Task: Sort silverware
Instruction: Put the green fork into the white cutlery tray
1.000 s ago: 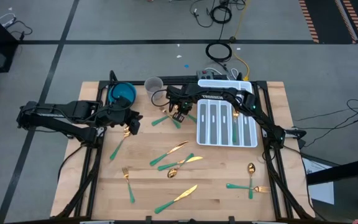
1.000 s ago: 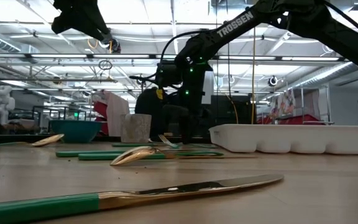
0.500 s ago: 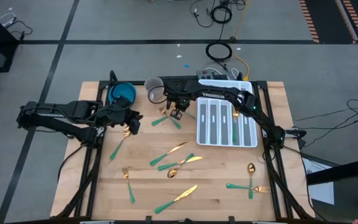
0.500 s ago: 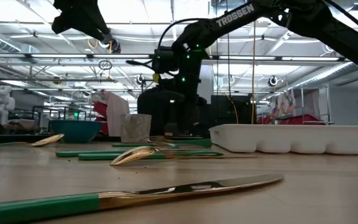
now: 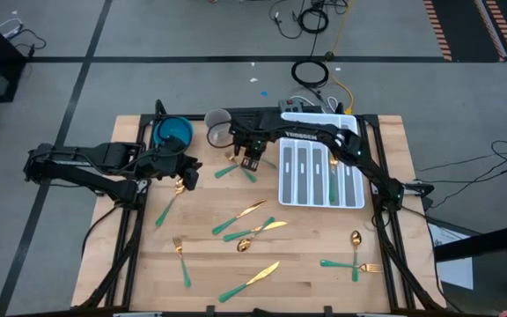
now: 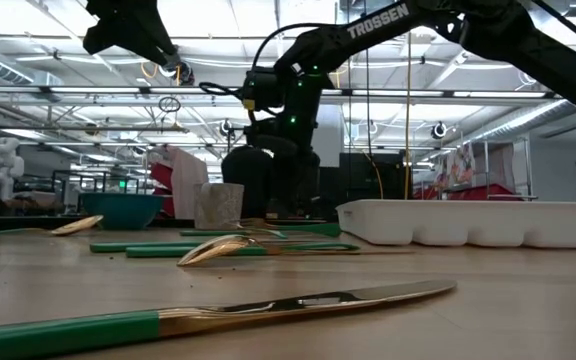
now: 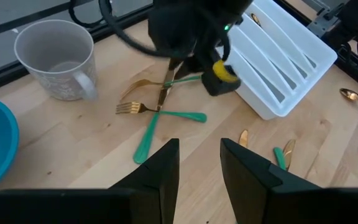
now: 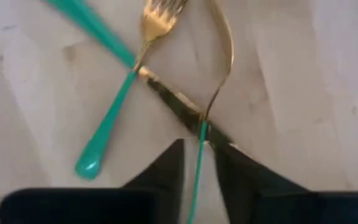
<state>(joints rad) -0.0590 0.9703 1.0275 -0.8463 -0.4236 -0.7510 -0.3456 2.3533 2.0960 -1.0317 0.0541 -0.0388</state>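
Observation:
Gold-headed, teal-handled silverware lies scattered on the wooden table: a group mid-table (image 5: 252,220), a knife near the front (image 5: 249,282), and pieces at the right front (image 5: 355,260). My right gripper (image 5: 252,160) points down over a crossed pile near the far edge and is opening at a spoon (image 8: 219,56). Under it a fork (image 8: 129,81) and a knife (image 8: 169,99) lie crossed on the table. My left gripper (image 5: 186,179) hangs open above the table's left part, over a piece lying there (image 5: 167,204), and touches nothing. My right gripper is part open, with the spoon's teal handle (image 8: 198,158) close to its gold neck, between the two fingers, coming from above with the fingers across the handle. The spoon is turned on edge, its bowl (image 7: 138,87) low by the table; whether it touches the wood I cannot tell.
A white divided tray (image 5: 282,180) sits right of my right gripper with silverware in its slots. A cup (image 5: 219,129) and a blue bowl (image 5: 172,134) stand at the far edge. Bare wood shows at the left front of the table.
In the low view my right arm's wrist has risen over the pile, and from above the gripper has shifted slightly toward the far edge. The left arm has kept still.

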